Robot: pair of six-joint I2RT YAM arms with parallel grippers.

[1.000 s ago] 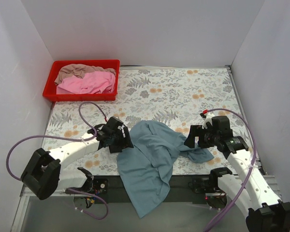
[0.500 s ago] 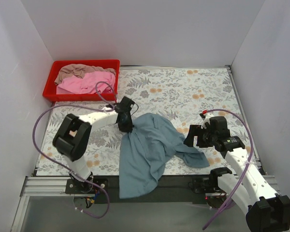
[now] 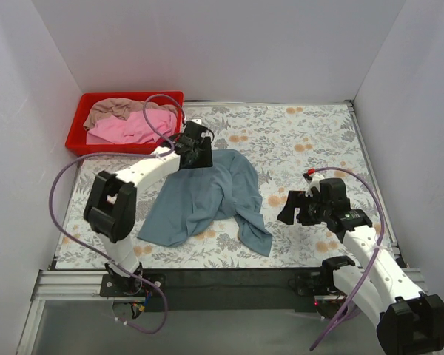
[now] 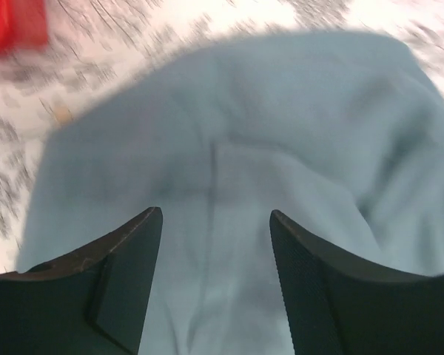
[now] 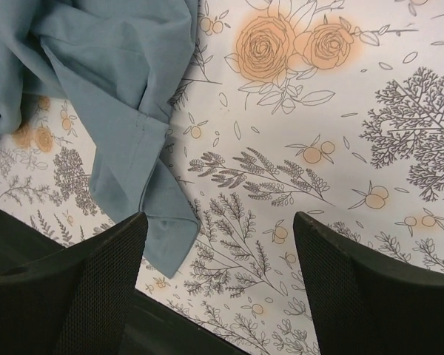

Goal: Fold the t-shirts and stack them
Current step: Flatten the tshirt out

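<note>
The blue-grey t-shirt (image 3: pixel 207 196) lies crumpled on the flowered table (image 3: pixel 303 140), all of it on the tabletop. My left gripper (image 3: pixel 198 157) hovers over the shirt's far edge. In the left wrist view, which is blurred, its jaws (image 4: pixel 216 214) stand wide apart with the cloth (image 4: pixel 281 126) below them. My right gripper (image 3: pixel 287 211) is open and empty to the right of the shirt. In the right wrist view it (image 5: pixel 220 218) is over bare table beside a shirt corner (image 5: pixel 111 74). The pink t-shirt (image 3: pixel 133 127) and the beige t-shirt (image 3: pixel 118 109) lie bunched in the red tray.
The red tray (image 3: pixel 78 140) stands at the far left corner. White walls close the table on three sides. A dark rail (image 3: pixel 229 277) runs along the near edge between the arm bases.
My left arm swung from mid-table toward the far side, dragging the blue-grey shirt off the near edge onto the table. My right gripper now stands apart from the shirt.
</note>
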